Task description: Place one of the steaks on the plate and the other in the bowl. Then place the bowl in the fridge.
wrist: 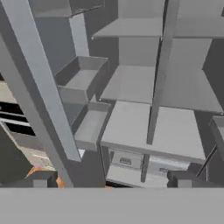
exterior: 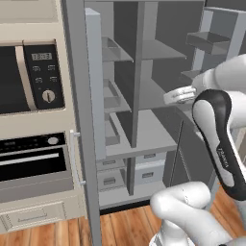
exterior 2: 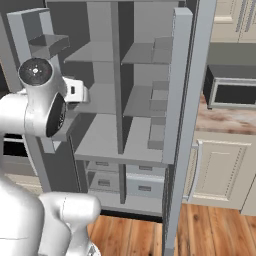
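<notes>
Your arm fills the near side of both base views, its white links bent in front of the open fridge. You see the gripper in the hand view as 2 dark fingers standing wide apart at the bottom, with nothing between them. In the left base view the white hand reaches toward the fridge at about the height of the middle shelf. You have both fridge doors swung open: the left door stands edge-on beside the oven, and its bins show clearly in the hand view. Inside, a vertical divider splits the grey shelves into 2 columns, and 4 drawers sit at the bottom. Left of the fridge you can see a microwave above the oven. On the right, a counter with cream cabinets runs beside the fridge, over a wooden floor.
</notes>
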Tool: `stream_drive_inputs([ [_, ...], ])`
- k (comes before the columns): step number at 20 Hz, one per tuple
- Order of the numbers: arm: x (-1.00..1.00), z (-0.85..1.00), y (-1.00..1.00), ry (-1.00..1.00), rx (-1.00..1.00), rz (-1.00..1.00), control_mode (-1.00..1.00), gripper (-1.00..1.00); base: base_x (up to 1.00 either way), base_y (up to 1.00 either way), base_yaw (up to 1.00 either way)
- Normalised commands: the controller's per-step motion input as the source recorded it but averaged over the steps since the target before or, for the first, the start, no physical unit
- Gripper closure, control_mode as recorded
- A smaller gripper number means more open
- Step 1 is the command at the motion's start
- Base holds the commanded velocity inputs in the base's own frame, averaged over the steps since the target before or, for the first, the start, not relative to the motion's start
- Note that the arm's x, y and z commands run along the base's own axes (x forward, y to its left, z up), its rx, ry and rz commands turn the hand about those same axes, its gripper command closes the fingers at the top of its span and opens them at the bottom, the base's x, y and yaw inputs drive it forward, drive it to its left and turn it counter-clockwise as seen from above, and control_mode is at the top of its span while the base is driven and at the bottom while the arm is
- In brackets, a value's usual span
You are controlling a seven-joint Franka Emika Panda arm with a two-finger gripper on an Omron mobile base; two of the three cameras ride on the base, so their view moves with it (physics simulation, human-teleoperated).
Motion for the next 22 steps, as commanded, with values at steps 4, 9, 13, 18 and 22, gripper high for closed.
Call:
stream_drive_inputs([
  [4, -0.03, -0.28, 0.00, 0.63, -0.32, -0.30, -1.00, -1.00, 0.00, 0.00, 0.00],
  [9, -0.03, -0.87, -0.12, 0.21, -0.31, -0.38, -1.00, -1.00, 0.00, 0.00, 0.00],
  [13, -0.01, -0.91, -0.41, 0.01, -0.10, -0.31, -1.00, -1.00, 0.00, 0.00, 0.00],
  [18, -0.19, -0.65, -0.17, 0.02, 0.19, -0.04, -1.00, -1.00, 0.00, 0.00, 0.00],
  [22, -0.01, -0.78, 0.01, 0.04, 0.12, 0.14, -1.00, -1.00, 0.00, 0.00, 0.00],
])
